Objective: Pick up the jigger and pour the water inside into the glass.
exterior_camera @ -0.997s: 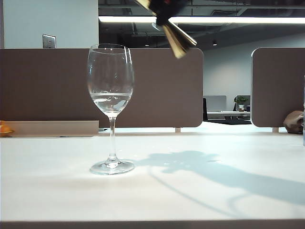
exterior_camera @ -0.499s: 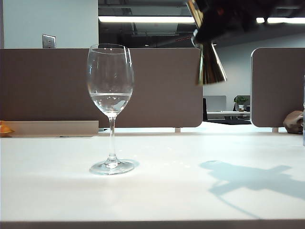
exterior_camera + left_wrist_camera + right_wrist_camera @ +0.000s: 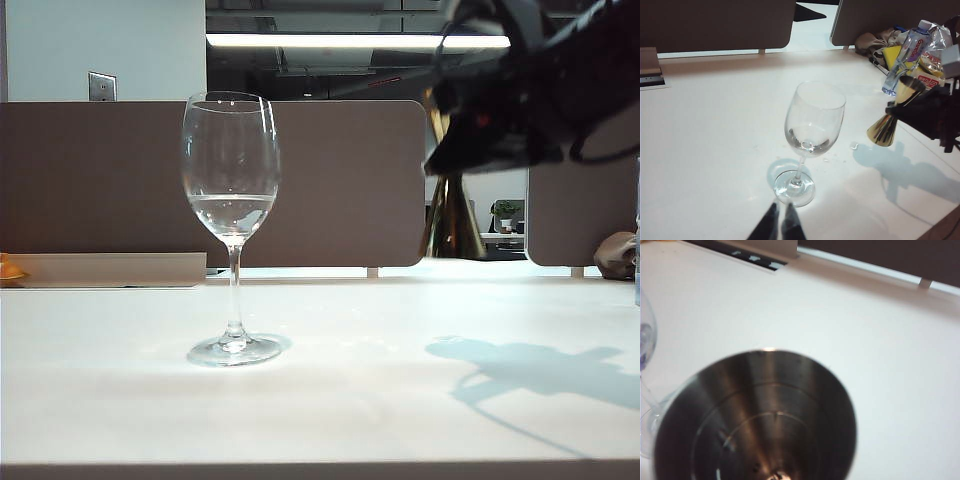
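Note:
The glass stands upright on the white table, with a shallow pool of water in its bowl. To its right my right gripper is shut on the waist of the gold jigger, holding it upright above the table and apart from the glass. The jigger's upper cone fills the right wrist view and hides the fingers. My left gripper hovers high above the table, shut with nothing in it.
Brown partition panels run along the table's far edge. A plastic water bottle, yellow packets and a crumpled cloth sit at the far right corner. A few water drops lie beside the glass.
My right gripper has carried the jigger down and to the right, away from above the glass, and turned it from tilted to upright. The glass and the left gripper have stayed put.

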